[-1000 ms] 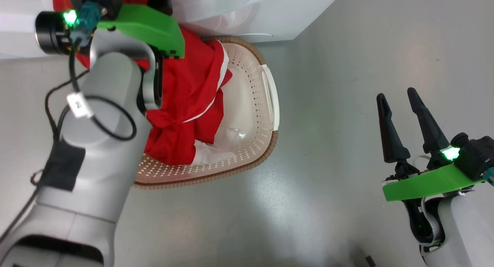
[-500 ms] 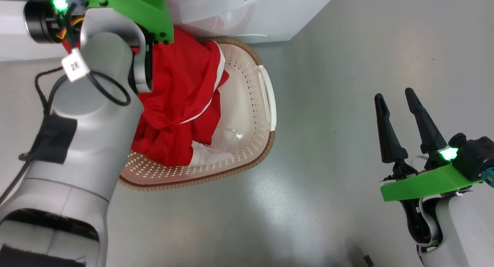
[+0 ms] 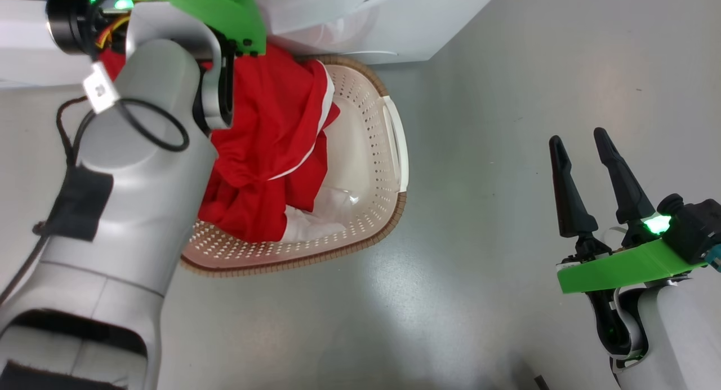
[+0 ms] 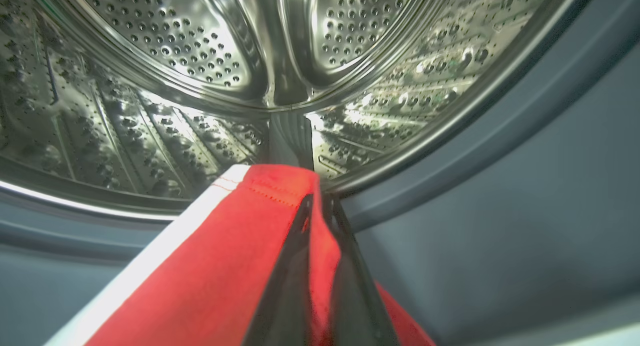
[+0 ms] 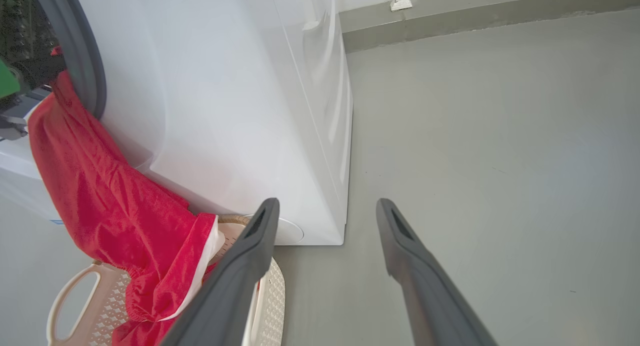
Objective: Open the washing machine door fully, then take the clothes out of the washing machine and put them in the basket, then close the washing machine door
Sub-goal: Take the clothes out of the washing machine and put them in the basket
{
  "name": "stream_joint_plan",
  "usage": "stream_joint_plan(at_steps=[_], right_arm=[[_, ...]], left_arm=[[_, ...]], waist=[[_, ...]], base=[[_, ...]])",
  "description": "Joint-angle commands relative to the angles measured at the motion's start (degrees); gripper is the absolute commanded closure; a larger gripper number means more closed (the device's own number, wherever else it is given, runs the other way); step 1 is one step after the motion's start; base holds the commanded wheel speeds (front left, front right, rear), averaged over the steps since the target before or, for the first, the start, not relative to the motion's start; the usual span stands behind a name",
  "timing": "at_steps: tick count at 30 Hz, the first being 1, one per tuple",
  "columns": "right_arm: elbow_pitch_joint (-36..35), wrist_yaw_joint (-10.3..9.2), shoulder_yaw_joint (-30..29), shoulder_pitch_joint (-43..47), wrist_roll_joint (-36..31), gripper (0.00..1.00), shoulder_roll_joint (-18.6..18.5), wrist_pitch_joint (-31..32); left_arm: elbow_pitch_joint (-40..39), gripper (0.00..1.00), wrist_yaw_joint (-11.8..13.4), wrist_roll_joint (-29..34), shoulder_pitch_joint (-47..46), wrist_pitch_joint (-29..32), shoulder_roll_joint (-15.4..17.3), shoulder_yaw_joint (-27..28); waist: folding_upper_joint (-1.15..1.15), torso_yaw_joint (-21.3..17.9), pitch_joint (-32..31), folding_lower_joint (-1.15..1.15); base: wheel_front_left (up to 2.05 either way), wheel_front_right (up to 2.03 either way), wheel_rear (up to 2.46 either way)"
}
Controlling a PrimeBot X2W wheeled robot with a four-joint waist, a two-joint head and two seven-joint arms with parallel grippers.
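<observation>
The red clothes (image 3: 270, 142) with white stripes hang from the washing machine (image 3: 360, 23) mouth down into the cream basket (image 3: 394, 209) on the floor in front of it. At the drum (image 4: 200, 61) opening, my left gripper (image 4: 317, 201) is shut on a red hem with a white stripe (image 4: 225, 266), just over the grey rubber ring (image 4: 500, 136). My right gripper (image 3: 580, 136) hovers open and empty over the floor, far right of the basket. In the right wrist view the clothes (image 5: 100, 201) drape from the machine (image 5: 225, 111) into the basket (image 5: 70, 296). The washing machine door is out of view.
My left forearm (image 3: 141, 181) covers the basket's left side in the head view. Bare grey floor (image 3: 479, 153) lies between the basket and my right arm. A grey skirting strip (image 5: 475, 21) runs along the wall behind the machine.
My left gripper has gone from open to shut on the red fabric at the drum mouth. The right arm has stayed still.
</observation>
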Motion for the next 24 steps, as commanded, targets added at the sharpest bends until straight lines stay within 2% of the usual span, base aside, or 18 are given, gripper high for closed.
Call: stream_joint_plan(at_steps=[1, 11, 16, 20, 24], right_arm=[[-1.35, 0.43, 0.83, 0.86, -0.11, 0.0, -0.31, -0.37], [-1.65, 0.43, -0.06, 1.49, -0.45, 0.0, -0.41, -0.37], [-1.77, 0.43, -0.18, 1.71, -0.54, 0.0, -0.58, -0.37], [-1.84, 0.43, -0.23, 1.71, -0.57, 0.0, -0.75, -0.37], [-1.81, 0.43, -0.03, 1.58, -0.55, 0.0, -0.86, -0.37]], left_arm=[[-3.4, 1.0, 0.38, 0.42, 1.83, -0.12, 1.72, 1.95], [-24.84, 1.0, -0.39, 7.55, 18.37, -0.13, 1.72, 10.73], [-34.19, 1.0, -0.57, 9.27, 28.45, -0.13, 1.72, 11.95], [-38.09, 1.0, -0.51, 8.87, 35.11, -0.13, 1.72, 11.11], [-38.11, 1.0, -0.38, 7.82, 40.1, -0.13, 1.72, 10.26]], waist=[[0.0, 0.27, -0.13, 0.0], [0.0, 1.5, -1.31, 0.0], [0.0, 1.87, -1.65, 0.0], [0.0, 2.1, -1.6, 0.0], [0.0, 1.96, -1.63, 0.0]], base=[[0.0, 0.0, 0.0], [0.0, 0.0, 0.0], [0.0, 0.0, 0.0], [0.0, 0.0, 0.0], [0.0, 0.0, 0.0]])
